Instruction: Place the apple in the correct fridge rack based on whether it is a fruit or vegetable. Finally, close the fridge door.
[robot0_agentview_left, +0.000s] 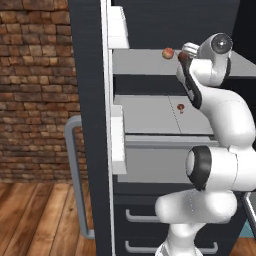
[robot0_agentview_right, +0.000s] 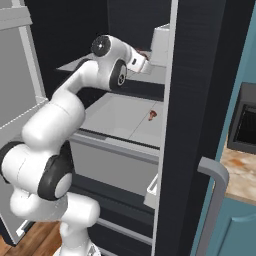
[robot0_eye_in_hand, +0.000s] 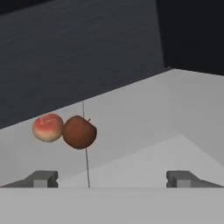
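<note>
The apple (robot0_eye_in_hand: 79, 131), a dark red-brown ball, sits on the upper fridge rack (robot0_eye_in_hand: 144, 118), against a paler peach-pink ball (robot0_eye_in_hand: 47, 127) on its left. My gripper (robot0_eye_in_hand: 112, 178) is open, and its two dark fingertips (robot0_eye_in_hand: 41, 178) stand wide apart, short of the apple, with nothing between them. From the left base view, the hand (robot0_agentview_left: 188, 50) reaches into the fridge over the upper fridge rack (robot0_agentview_left: 142, 62). The apple (robot0_agentview_left: 182, 56) peeks out beside the hand, with the pink ball (robot0_agentview_left: 168, 53) to its left.
The fridge door (robot0_agentview_left: 90, 125) stands open at the left, with door bins and a grey handle (robot0_agentview_left: 72, 170). A tiny red bit (robot0_agentview_left: 180, 107) lies on the lower shelf above a walled drawer-bin (robot0_agentview_left: 160, 165). Brick wall and wooden floor lie beyond the door.
</note>
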